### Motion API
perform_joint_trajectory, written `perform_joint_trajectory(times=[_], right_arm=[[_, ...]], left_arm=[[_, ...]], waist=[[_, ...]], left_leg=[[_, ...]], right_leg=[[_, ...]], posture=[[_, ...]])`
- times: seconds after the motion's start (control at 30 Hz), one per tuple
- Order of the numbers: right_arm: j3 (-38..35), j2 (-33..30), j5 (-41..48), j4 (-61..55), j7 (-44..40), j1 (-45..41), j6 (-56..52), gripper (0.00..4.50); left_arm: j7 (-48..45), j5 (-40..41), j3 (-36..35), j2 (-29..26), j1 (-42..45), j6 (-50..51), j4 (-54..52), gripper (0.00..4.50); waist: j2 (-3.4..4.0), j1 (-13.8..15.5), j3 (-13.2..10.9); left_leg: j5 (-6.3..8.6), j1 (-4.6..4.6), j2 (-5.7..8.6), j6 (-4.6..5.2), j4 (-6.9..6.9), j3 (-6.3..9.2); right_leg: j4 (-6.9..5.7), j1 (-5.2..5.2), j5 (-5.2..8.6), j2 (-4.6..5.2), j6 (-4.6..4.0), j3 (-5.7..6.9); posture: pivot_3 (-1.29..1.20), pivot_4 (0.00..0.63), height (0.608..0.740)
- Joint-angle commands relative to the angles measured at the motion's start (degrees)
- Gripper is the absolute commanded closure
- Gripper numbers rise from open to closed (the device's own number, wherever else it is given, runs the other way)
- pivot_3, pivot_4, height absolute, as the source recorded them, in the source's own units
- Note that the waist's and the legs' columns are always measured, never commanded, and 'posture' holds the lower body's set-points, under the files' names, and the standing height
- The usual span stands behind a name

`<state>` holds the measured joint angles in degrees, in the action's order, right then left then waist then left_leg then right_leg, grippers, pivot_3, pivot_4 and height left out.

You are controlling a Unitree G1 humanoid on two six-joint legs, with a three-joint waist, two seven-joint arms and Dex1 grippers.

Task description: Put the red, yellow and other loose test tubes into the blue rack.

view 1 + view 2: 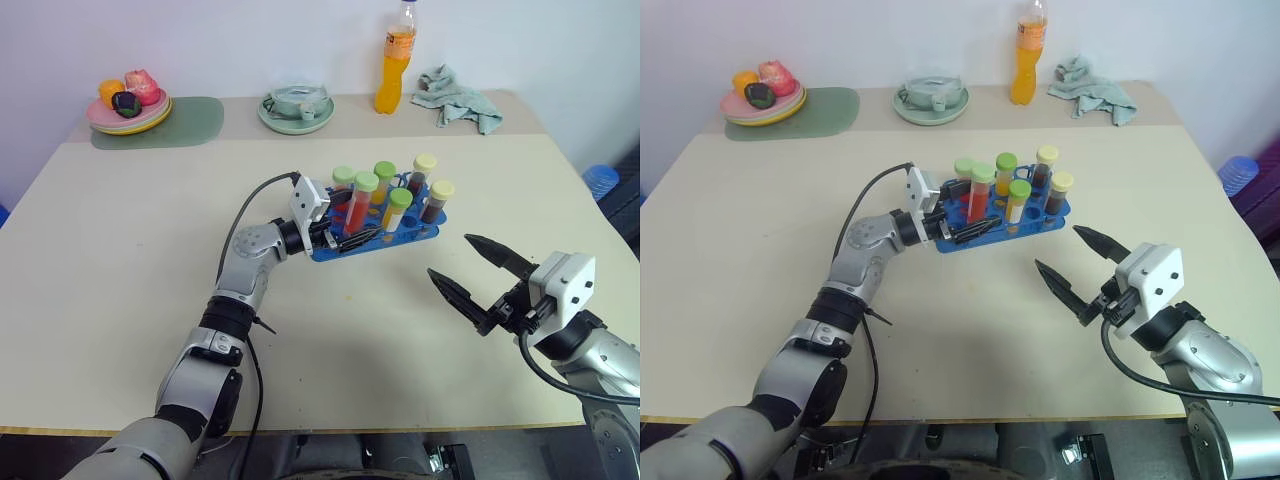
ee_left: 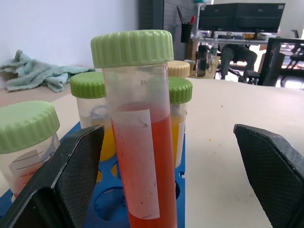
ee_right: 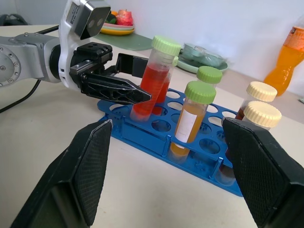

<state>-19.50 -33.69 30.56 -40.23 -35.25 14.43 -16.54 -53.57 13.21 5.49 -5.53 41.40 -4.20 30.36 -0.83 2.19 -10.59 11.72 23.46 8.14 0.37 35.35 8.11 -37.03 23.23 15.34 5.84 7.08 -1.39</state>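
The blue rack (image 1: 410,236) sits in the middle of the table and holds several capped test tubes upright. Among them are a red tube with a pale green cap (image 1: 361,203), a yellow-orange tube with a green cap (image 1: 397,209) and a dark brown tube with a pale yellow cap (image 1: 436,200). My left gripper (image 1: 352,233) is at the rack's left end, open, with its fingers (image 2: 71,166) on either side of the red tube (image 2: 142,156), which stands in a hole. My right gripper (image 1: 452,257) hovers open and empty to the right of the rack (image 3: 156,140), in front of it.
At the far edge stand a tall orange drink bottle (image 1: 396,60), a crumpled teal cloth (image 1: 458,97), a pale green dish (image 1: 296,110) and a plate of fruit (image 1: 128,108) on a green mat (image 1: 185,122). A blue object (image 1: 600,180) lies beyond the table's right edge.
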Motion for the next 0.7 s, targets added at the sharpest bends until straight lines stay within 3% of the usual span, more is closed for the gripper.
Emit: perform_joint_trajectory(times=[0.03, 0.7], right_arm=[[-0.35, -0.14, 0.14, -1.28, 0.13, -0.18, 0.49, 0.74], [-0.2, -0.56, -0.03, -0.55, -0.92, -0.43, 0.37, 0.74]], left_arm=[[-0.34, 1.16, -0.52, 0.43, 0.74, -0.18, -1.67, 0.04], [-0.87, 1.5, -0.75, -0.6, 0.17, 0.39, -1.96, 0.04]], waist=[[0.0, -0.01, 0.0], [0.0, -0.02, 0.0]], left_leg=[[0.0, 0.0, 0.0, 0.0, 0.0, 0.0], [0.0, 0.0, 0.0, 0.0, 0.0, 0.0]], right_leg=[[0.0, 0.0, 0.0, 0.0, 0.0, 0.0], [0.0, 0.0, 0.0, 0.0, 0.0, 0.0]], posture=[[0.0, 0.15, 0.74], [0.0, 0.15, 0.74]])
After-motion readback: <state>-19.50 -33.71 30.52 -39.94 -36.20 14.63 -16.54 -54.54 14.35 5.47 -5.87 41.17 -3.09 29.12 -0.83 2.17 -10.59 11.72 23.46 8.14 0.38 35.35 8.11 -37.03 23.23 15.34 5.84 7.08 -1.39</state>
